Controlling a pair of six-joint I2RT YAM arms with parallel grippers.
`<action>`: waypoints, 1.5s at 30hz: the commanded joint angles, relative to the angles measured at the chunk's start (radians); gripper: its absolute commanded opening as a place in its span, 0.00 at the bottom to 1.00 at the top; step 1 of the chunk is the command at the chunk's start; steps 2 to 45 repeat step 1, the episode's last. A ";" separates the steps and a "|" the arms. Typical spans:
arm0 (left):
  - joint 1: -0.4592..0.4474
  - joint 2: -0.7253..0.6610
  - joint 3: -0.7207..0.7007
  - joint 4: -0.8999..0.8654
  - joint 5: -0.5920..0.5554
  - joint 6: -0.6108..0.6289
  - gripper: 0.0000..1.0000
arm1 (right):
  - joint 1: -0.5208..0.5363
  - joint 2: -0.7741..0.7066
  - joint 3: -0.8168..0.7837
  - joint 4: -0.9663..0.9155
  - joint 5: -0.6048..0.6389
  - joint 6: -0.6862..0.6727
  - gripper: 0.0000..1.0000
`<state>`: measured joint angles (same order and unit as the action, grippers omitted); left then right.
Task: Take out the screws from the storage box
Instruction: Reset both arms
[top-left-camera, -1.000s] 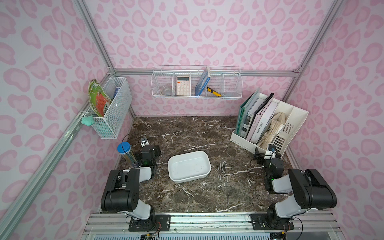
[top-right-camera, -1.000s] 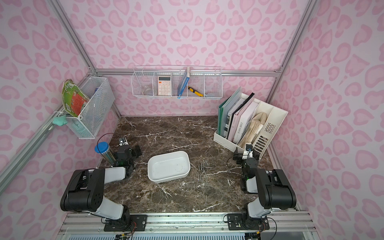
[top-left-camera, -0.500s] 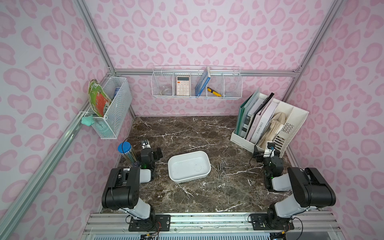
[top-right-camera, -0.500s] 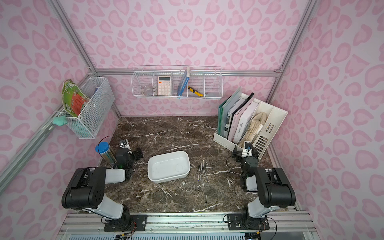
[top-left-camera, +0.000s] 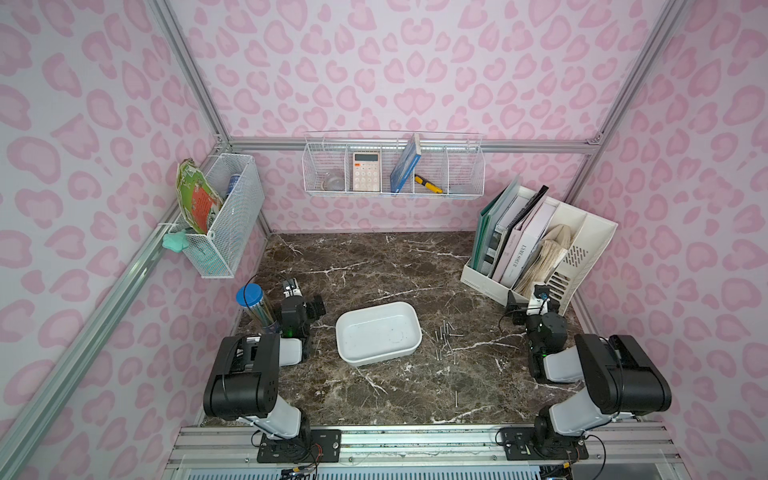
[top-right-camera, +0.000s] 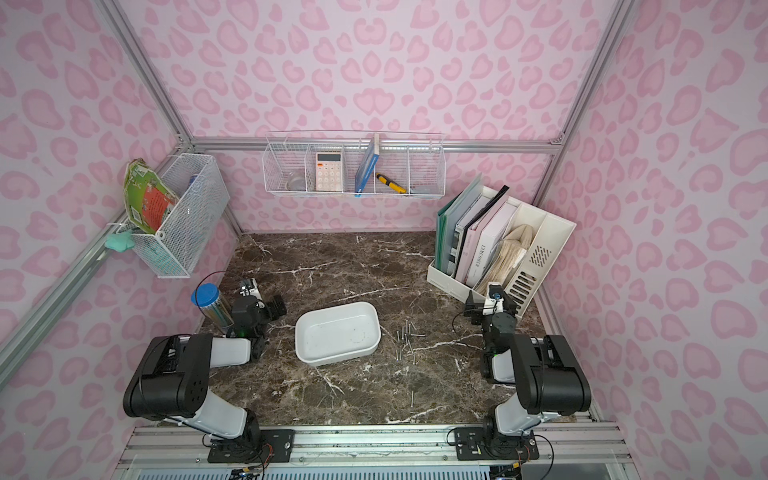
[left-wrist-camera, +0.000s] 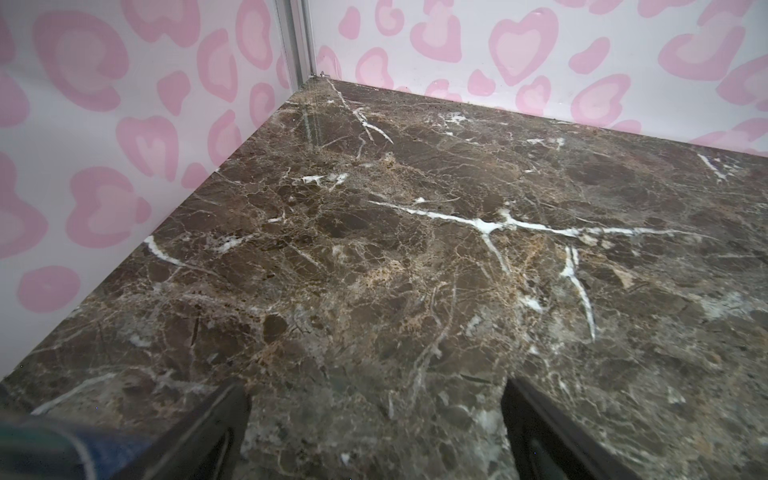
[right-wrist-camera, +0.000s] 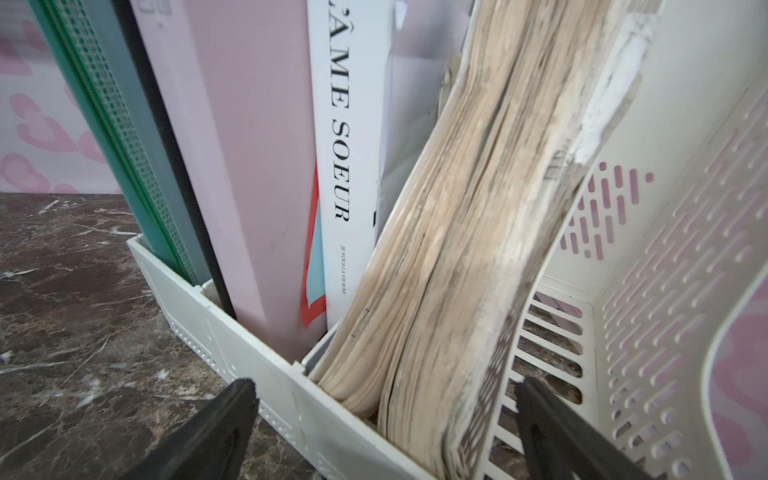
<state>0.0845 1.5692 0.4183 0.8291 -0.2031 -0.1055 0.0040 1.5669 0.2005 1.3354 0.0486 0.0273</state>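
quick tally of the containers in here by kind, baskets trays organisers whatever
wire baskets: 2
storage box: 1
file organiser: 1
blue-capped tube: 1
total: 5

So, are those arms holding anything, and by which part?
Nothing is held. The left fingers and right fingers are open and empty; the screws lie beside the storage box.
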 joint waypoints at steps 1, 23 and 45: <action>0.001 -0.004 0.000 0.026 -0.001 -0.002 0.99 | 0.012 -0.003 -0.009 0.047 -0.015 -0.024 1.00; 0.001 -0.004 0.000 0.026 -0.001 -0.002 0.99 | 0.012 -0.003 -0.009 0.047 -0.015 -0.024 1.00; 0.001 -0.004 0.000 0.026 -0.001 -0.002 0.99 | 0.012 -0.003 -0.009 0.047 -0.015 -0.024 1.00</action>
